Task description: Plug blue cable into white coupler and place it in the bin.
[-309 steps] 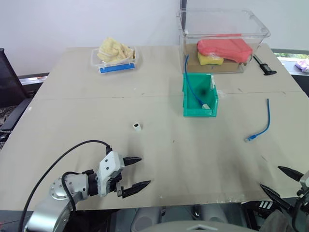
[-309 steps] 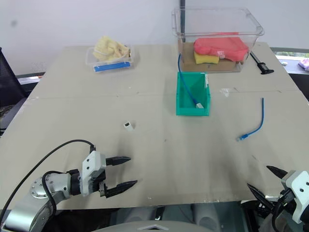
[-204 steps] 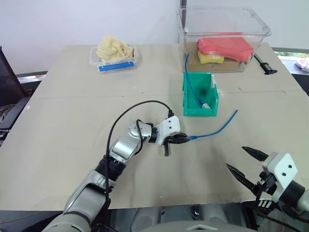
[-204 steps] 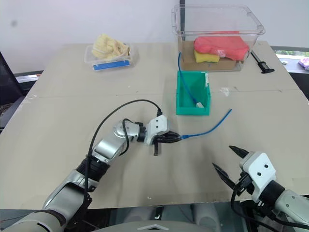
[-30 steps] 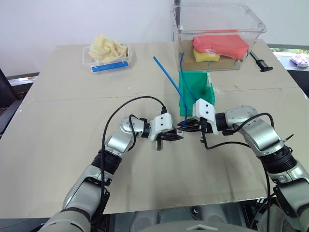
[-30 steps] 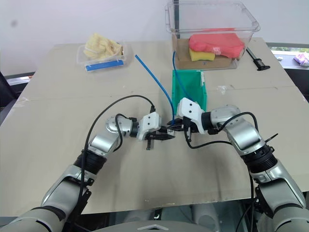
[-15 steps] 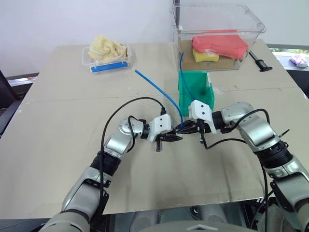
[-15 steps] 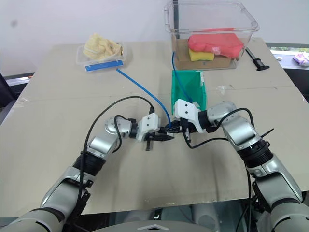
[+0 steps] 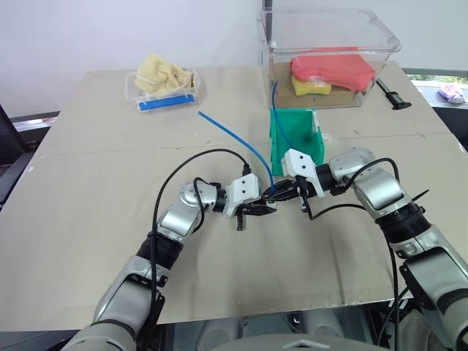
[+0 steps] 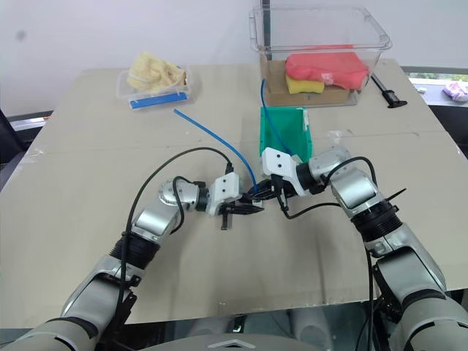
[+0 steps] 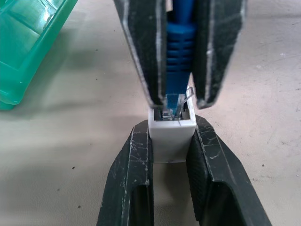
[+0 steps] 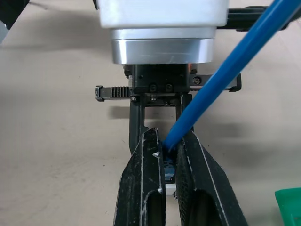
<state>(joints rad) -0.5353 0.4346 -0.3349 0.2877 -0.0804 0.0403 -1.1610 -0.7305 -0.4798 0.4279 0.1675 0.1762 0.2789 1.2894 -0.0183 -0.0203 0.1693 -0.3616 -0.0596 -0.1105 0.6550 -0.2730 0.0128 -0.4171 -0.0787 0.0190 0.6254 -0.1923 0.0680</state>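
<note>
Blue cable in right gripper's clamped jaws, plug pointing into white coupler between left gripper's jaws.

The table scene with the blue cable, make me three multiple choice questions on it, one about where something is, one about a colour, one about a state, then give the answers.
1. Where is the white coupler?
A. Between the left gripper's fingers
B. Inside the bin
C. In the clear tub

2. What colour is the bin?
A. Red
B. Teal green
C. Yellow

3. What is the right gripper doing?
A. Hanging open above the table
B. Shut on the blue cable's plug end
C. Gripping the bin's rim

Answers:
1. A, the left wrist view shows the left gripper clamping the white block on both sides.
2. B, it stands teal green in front of the clear tub.
3. B, its fingers pinch the blue cable just behind the plug, whose clear tip sits at the coupler's socket.
</note>
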